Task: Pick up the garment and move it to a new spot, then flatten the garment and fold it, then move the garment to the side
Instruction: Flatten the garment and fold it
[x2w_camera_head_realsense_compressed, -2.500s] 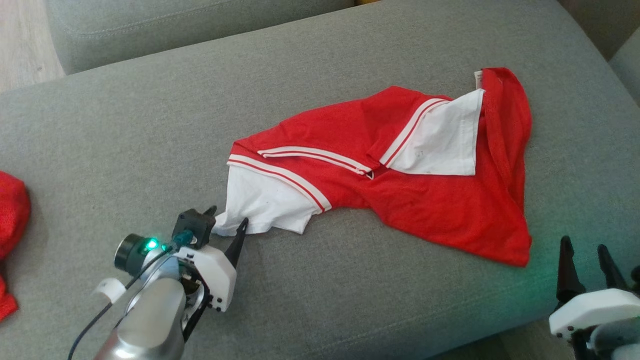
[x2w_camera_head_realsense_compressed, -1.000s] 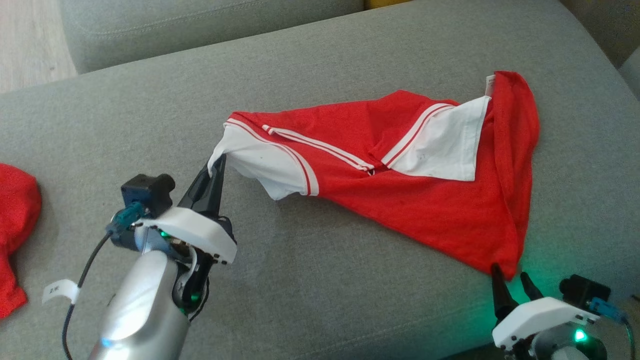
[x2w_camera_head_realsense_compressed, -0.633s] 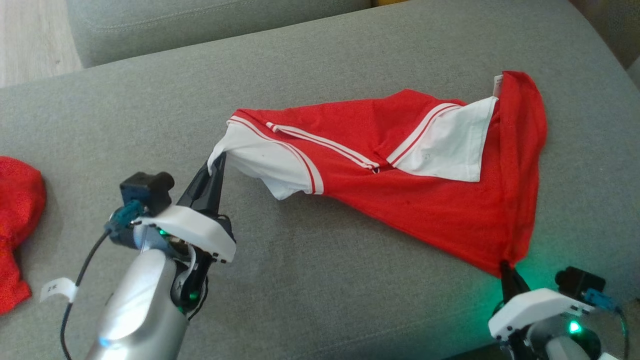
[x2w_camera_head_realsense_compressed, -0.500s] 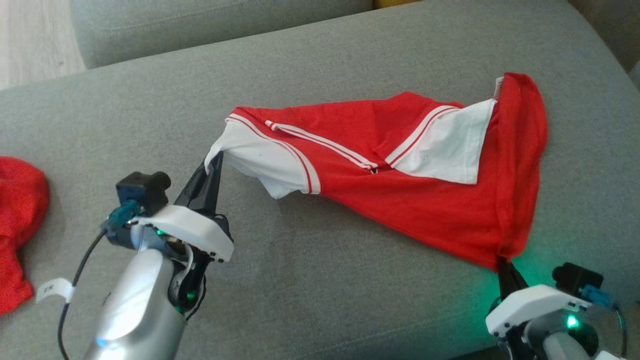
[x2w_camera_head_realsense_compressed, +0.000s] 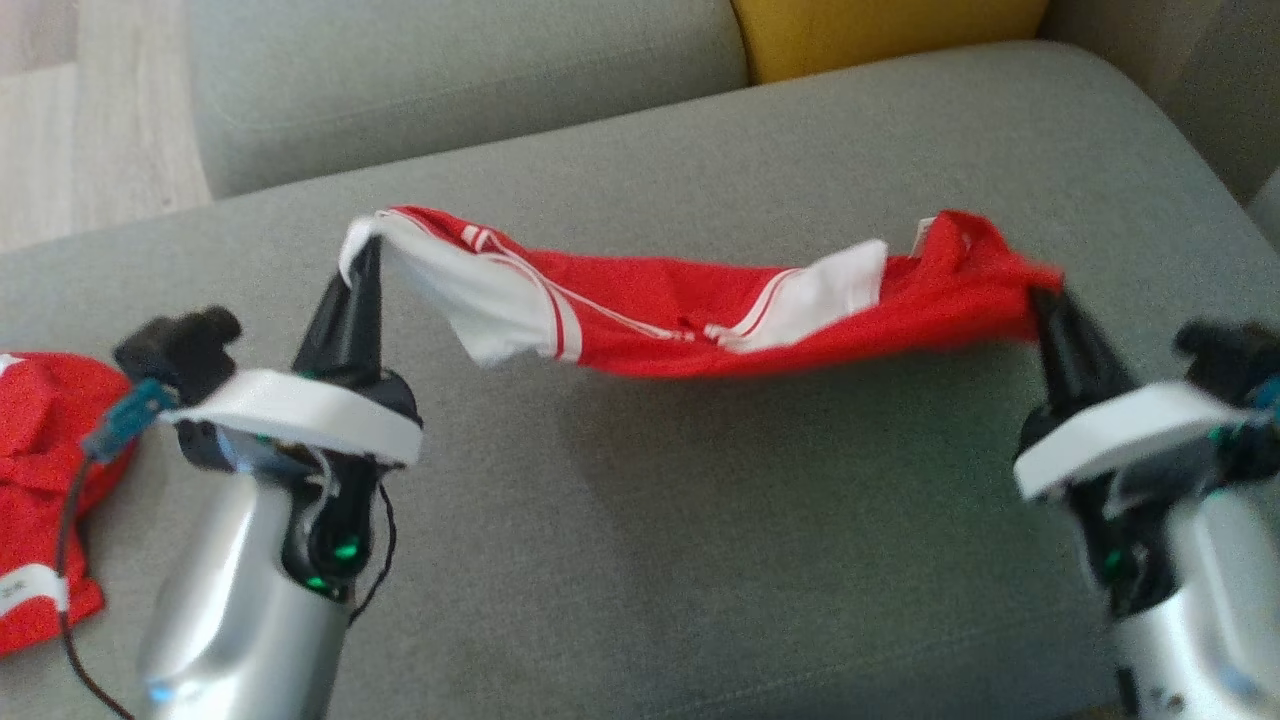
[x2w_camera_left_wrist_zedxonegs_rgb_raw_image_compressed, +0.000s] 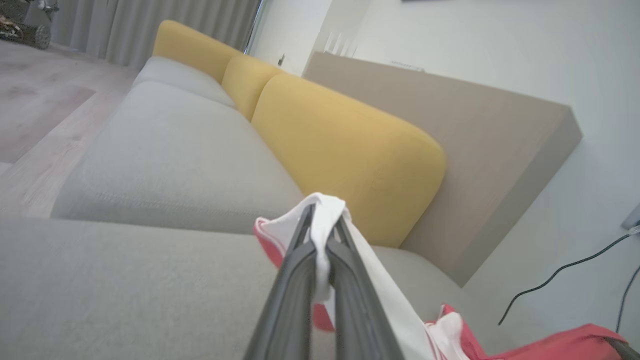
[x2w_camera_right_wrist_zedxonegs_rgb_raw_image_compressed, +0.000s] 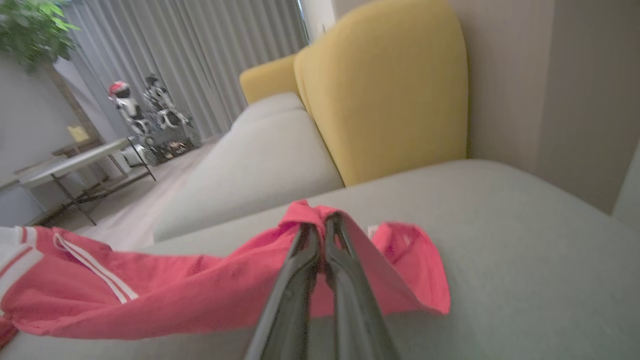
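Head view: red-and-white striped fabric garment (x2w_camera_head_realsense_compressed: 700, 330) spans between both sets of jaws, strung above grey fabric sofa seat (x2w_camera_head_realsense_compressed: 700, 580), with its middle sagging. Left jaws are closed on its white sleeve end. Right jaws are closed on its red corner. Crumpled red cloth (x2w_camera_head_realsense_compressed: 40, 470) lies on the seat, well outboard of left jaws.

Left wrist view: white fabric is pinched between closed jaws and trails off to their right. Yellow upholstered backrest (x2w_camera_left_wrist_zedxonegs_rgb_raw_image_compressed: 345, 150) stands beyond.

Right wrist view: red fabric is clamped at the jaw tips and drapes away to their left.
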